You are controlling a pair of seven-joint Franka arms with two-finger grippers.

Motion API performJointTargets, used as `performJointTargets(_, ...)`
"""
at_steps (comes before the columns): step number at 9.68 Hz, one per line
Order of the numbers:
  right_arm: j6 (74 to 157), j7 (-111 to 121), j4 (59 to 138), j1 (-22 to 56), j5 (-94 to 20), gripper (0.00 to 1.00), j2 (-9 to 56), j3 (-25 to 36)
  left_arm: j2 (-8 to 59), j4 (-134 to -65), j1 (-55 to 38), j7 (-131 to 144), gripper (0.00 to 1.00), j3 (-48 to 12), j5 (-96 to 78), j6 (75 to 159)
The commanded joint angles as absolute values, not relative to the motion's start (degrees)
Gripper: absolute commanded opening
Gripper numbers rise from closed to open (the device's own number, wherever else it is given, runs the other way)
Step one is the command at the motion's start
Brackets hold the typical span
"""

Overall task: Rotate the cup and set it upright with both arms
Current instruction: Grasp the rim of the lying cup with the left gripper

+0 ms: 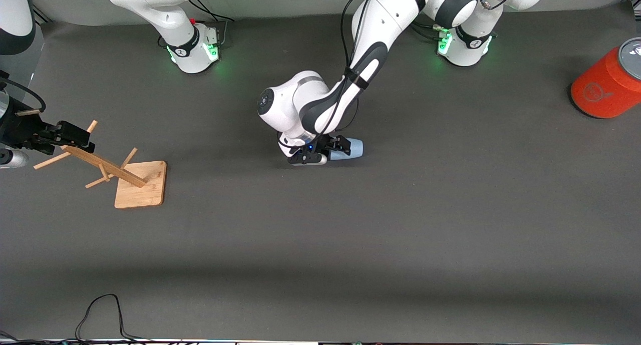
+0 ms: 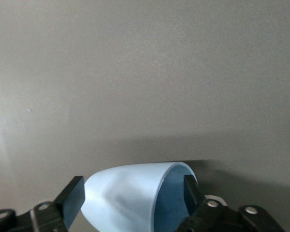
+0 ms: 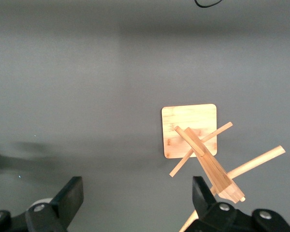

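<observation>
A: Looking at the middle of the counter (image 1: 400, 225), we've got the cup (image 1: 350, 148) lying on its side, mouth toward the right arm's end. The left end effector (image 1: 334, 148) is down on it, one finger (image 2: 192, 192) inside the rim and one outside, closing to pinch the wall.

B: Yep, and the right end effector (image 1: 75, 137) waits over the top of the wooden rack (image 1: 131, 181), fingers spread wide with nothing in them. An orange can (image 1: 608, 82) sits at the left arm's end.
</observation>
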State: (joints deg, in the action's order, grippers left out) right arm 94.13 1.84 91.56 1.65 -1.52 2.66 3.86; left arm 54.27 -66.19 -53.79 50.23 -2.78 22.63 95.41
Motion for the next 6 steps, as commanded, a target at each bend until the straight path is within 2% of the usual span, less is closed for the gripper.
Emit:
performJointTargets(1, 94.83, 3.16, 92.81, 2.46, -0.88, 1.00, 1.14, 4.66, 53.70, -66.27, -54.49, 45.72, 0.32, -2.20, 25.48, 93.18)
performJointTargets(2, 94.31, 3.08, 92.29, 2.46, -0.97, 1.00, 1.14, 4.66, 53.53, -66.27, -54.49, 42.40, 0.00, -2.20, 26.10, 91.60)
performJointTargets(6, 94.22, 2.90, 91.14, 2.11, -1.14, 1.00, 2.20, 4.66, 51.69, -65.39, -55.11, 38.86, 0.00, -1.85, 27.60, 85.26)
